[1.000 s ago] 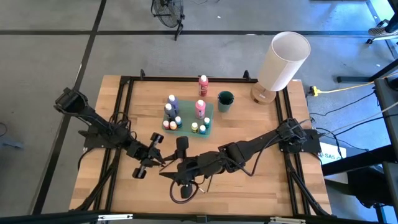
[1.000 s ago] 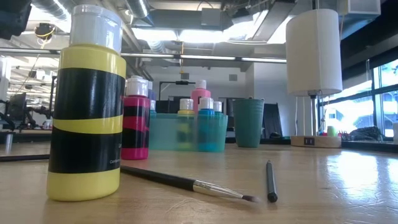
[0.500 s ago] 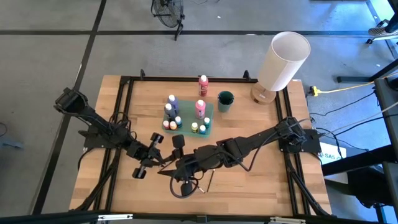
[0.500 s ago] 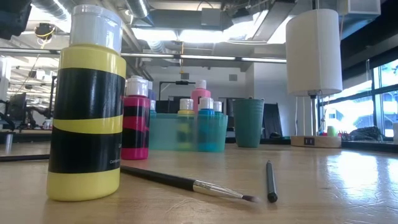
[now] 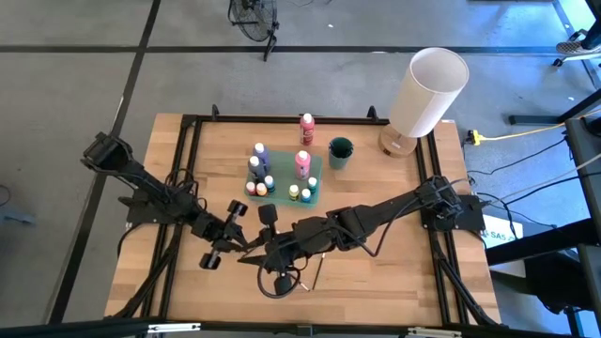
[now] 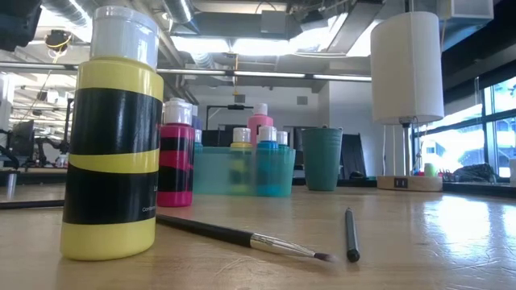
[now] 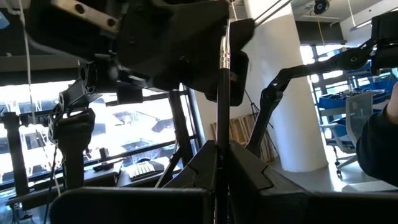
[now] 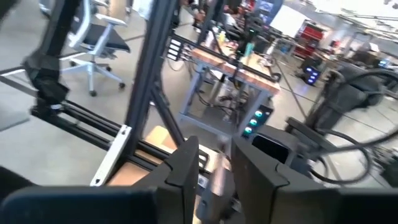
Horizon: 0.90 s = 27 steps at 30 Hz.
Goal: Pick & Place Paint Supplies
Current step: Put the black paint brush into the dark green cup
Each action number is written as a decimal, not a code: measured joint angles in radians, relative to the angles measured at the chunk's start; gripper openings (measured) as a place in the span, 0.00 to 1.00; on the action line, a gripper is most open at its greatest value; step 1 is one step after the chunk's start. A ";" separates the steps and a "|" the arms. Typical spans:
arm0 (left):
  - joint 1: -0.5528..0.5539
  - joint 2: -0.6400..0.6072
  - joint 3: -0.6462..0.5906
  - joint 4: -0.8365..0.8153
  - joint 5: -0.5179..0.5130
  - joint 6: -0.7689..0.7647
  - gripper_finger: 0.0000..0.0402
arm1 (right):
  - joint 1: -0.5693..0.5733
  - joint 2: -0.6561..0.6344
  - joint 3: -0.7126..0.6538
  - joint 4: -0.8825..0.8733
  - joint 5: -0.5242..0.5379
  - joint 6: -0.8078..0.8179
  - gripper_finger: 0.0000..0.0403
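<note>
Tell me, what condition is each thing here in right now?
Left end effector: shut on a brush, near the table's front.
Held brush: gripped, off the table.
Right end effector: close against the left one.
Yellow bottle: upright, capped.
Pink bottle: upright, capped.
Loose brush: lying flat.
Second brush: lying flat.
Green cup: upright.
Tray: holding upright bottles.

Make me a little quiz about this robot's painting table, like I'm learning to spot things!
1. True or false: the dark green cup stands inside the teal plastic tray.
2. What is the left gripper shut on? A) a thin dark-handled brush B) a pink bottle C) nothing
3. Fill in: the big white-capped, black-banded paint bottle nearest the low camera is ____.
Key: 1 false, it stands beside the tray; 2 A; 3 yellow.
</note>
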State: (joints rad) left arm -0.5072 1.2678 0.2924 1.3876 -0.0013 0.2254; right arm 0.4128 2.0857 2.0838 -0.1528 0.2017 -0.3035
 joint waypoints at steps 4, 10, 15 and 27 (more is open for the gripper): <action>0.001 0.000 0.000 0.000 0.000 -0.004 0.03 | -0.003 0.000 0.000 0.000 -0.006 0.000 0.21; 0.001 0.000 0.000 0.000 0.000 -0.005 0.03 | -0.006 0.000 0.000 0.000 -0.007 0.000 0.17; 0.001 0.000 0.000 0.000 0.000 -0.005 0.03 | -0.006 0.000 0.000 -0.007 -0.007 0.000 0.12; 0.000 0.000 0.000 -0.011 0.007 -0.003 0.03 | -0.010 0.006 0.002 -0.014 -0.030 -0.002 0.03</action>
State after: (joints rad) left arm -0.5068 1.2678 0.2924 1.3763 0.0059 0.2225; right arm 0.4030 2.0914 2.0853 -0.1669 0.1715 -0.3058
